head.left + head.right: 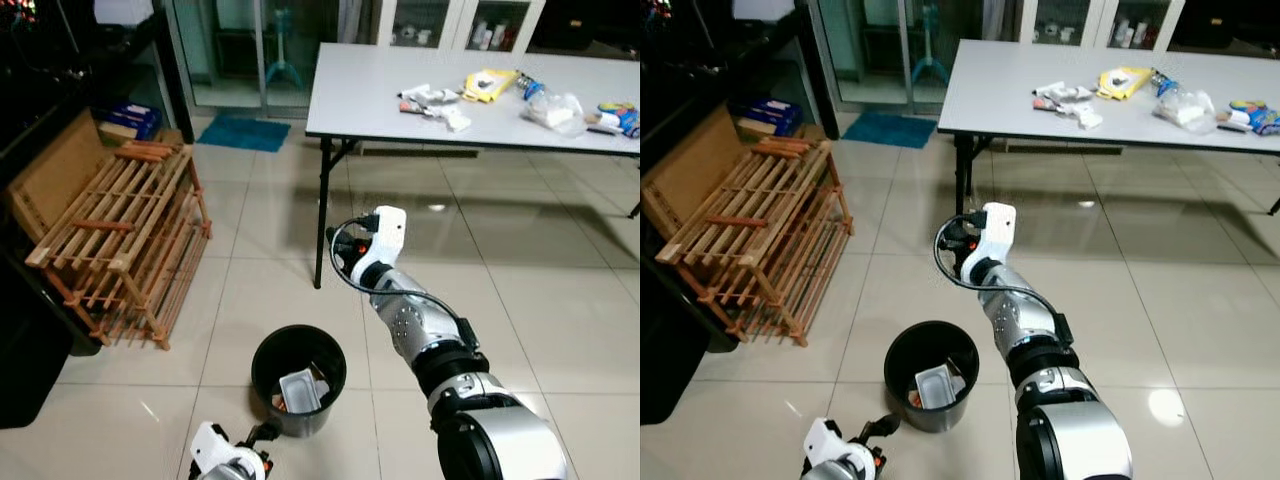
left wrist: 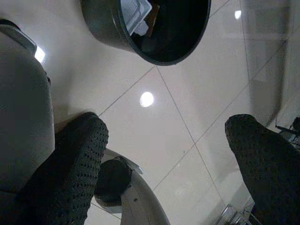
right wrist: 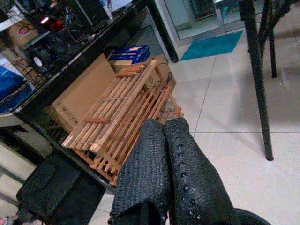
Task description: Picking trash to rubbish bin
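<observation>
A black rubbish bin point(image 1: 298, 380) stands on the tiled floor and holds a white plastic tray point(image 1: 299, 390) and other scraps. My left gripper point(image 2: 166, 126) hangs low beside the bin, open and empty, with the bin's rim point(image 2: 154, 28) ahead of it. My right gripper point(image 3: 164, 124) is raised above the floor between the bin and the table, shut with nothing in it. On the white table point(image 1: 360, 100) lie crumpled white wrappers point(image 1: 432, 104), a yellow packet point(image 1: 489, 85), a clear plastic bag point(image 1: 553, 110) and a blue packet point(image 1: 620, 117).
A wooden slatted rack point(image 1: 125, 240) leans at the left with cardboard behind it. The table's black leg point(image 1: 322, 215) stands just beyond my right gripper. A blue mat point(image 1: 243, 132) lies by the glass door. Dark furniture lines the left wall.
</observation>
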Robot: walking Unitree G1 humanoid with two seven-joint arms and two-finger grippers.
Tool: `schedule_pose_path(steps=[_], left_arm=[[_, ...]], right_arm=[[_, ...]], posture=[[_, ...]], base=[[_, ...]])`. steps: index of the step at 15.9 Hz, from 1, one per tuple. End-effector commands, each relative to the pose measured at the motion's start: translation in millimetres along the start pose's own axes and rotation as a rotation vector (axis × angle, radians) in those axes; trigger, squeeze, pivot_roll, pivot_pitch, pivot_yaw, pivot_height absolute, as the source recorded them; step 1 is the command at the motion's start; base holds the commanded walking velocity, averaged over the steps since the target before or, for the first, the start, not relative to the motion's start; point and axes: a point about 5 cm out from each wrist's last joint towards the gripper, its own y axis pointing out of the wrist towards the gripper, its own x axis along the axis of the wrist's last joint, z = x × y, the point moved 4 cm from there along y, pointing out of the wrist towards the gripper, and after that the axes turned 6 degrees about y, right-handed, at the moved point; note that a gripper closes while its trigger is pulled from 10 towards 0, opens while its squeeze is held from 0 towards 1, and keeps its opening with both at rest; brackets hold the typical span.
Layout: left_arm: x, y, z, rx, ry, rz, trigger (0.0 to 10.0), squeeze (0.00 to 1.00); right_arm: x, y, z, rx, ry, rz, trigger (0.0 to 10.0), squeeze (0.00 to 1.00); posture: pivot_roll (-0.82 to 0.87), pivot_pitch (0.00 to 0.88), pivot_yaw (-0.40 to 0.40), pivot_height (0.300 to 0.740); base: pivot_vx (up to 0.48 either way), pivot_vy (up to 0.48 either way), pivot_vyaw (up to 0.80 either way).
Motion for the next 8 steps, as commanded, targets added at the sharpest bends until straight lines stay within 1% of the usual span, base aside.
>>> schedule_pose_path(steps=[1, 8], left_arm=[[3.2, -143.6, -391.3, -1.094, 0.228, -0.171, 10.0, 0.0], [3.2, -143.6, -391.3, -1.094, 0.228, -0.171, 10.0, 0.0]], right_arm=[[2.3, 3.9, 10.1, 0.021, 0.012, -0.016, 0.0, 0.0], [2.3, 3.9, 10.1, 0.021, 0.012, -0.016, 0.0, 0.0]], posture=[[0.02, 0.0, 0.0, 0.716], [0.02, 0.0, 0.0, 0.716]], base=[[0.0, 0.0, 0.0], [0.0, 0.0, 0.0]])
